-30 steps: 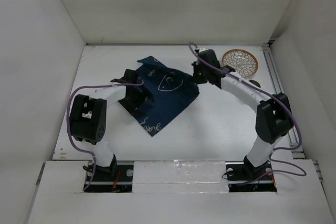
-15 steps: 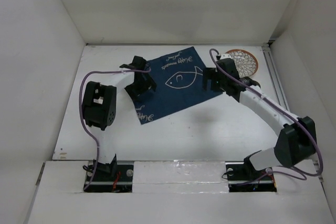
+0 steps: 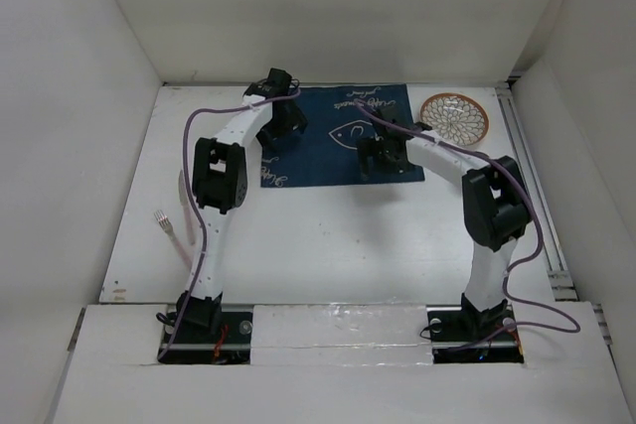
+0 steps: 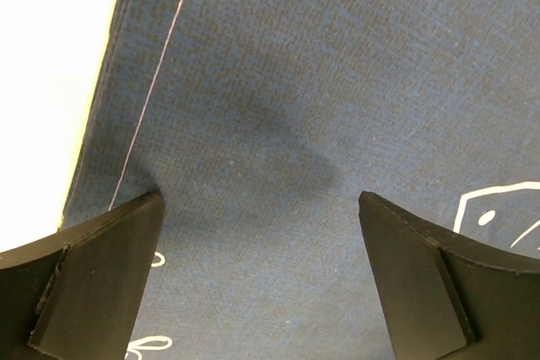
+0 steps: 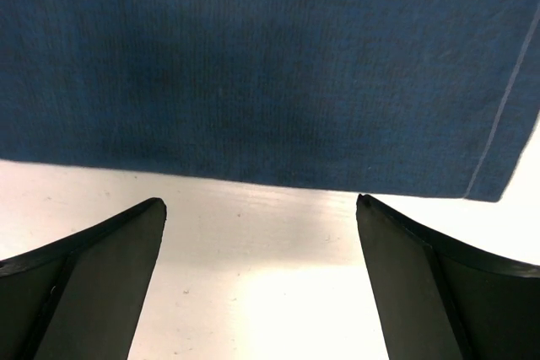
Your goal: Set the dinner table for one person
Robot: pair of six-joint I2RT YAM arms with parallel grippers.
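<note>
The dinner table (image 3: 328, 245) is a plain white top. A navy placemat (image 3: 318, 161) with a white fish drawing lies flat and square at its back middle. My left gripper (image 3: 281, 131) hovers over the mat's left part, open, with only blue cloth (image 4: 295, 82) between its fingers (image 4: 101, 276). My right gripper (image 3: 381, 158) is at the mat's near right edge, also open. In the right wrist view its gripper (image 5: 261, 284) hangs over bare table (image 5: 261, 242) just short of the mat's hem (image 5: 253, 56). Neither holds anything.
A round plate (image 3: 454, 118) with a brown lattice pattern sits at the back right, beside the mat. A fork (image 3: 169, 227) lies on the table at the left, near the left arm's elbow. White walls enclose the table on three sides.
The placemat was crumpled and askew between both grippers; now it lies flat and squared at the back. The left arm moved toward the back, the right gripper came down, and both grippers have let go.
</note>
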